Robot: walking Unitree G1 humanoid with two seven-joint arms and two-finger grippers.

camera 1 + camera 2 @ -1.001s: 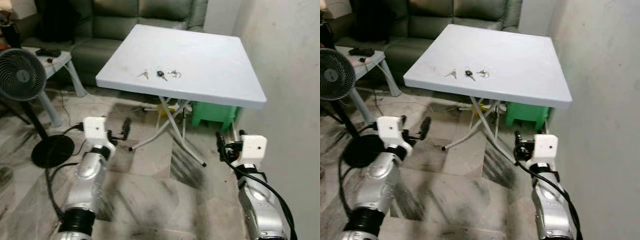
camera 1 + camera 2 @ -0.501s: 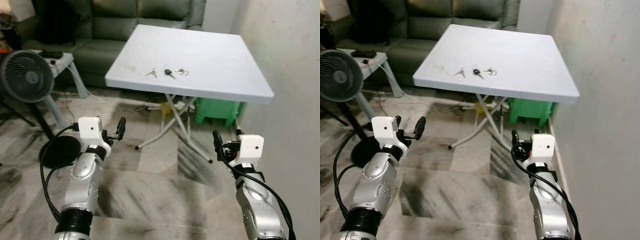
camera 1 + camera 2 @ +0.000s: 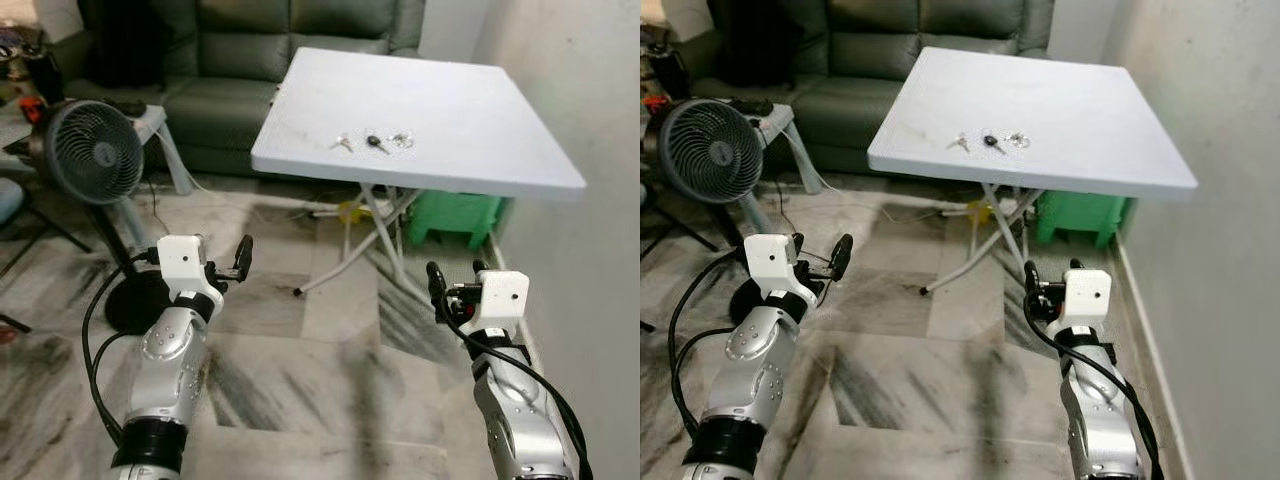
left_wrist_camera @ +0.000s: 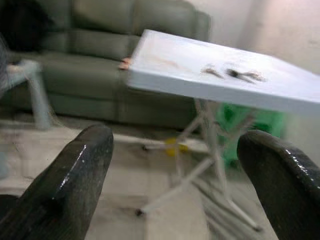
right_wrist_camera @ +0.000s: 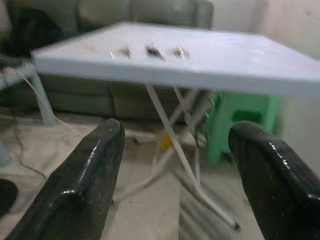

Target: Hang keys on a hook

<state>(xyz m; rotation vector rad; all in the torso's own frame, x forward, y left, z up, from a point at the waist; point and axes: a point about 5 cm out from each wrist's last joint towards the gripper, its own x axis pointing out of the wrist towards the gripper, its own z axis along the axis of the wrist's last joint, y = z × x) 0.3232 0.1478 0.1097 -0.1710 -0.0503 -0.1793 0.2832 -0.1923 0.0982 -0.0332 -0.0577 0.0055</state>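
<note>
Three small metal keys [image 3: 372, 142] lie in a row on the white folding worktop [image 3: 500, 130], well ahead. I carry left claw [image 3: 238, 262] and right claw [image 3: 453, 290] spread, empty (ready for pickup); no hook seen.

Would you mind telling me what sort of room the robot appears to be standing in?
Most likely a home living room: a dark green sofa stands along the far side, a white folding table with keys on it stands before it, and a standing fan sits on the tiled floor.
</note>
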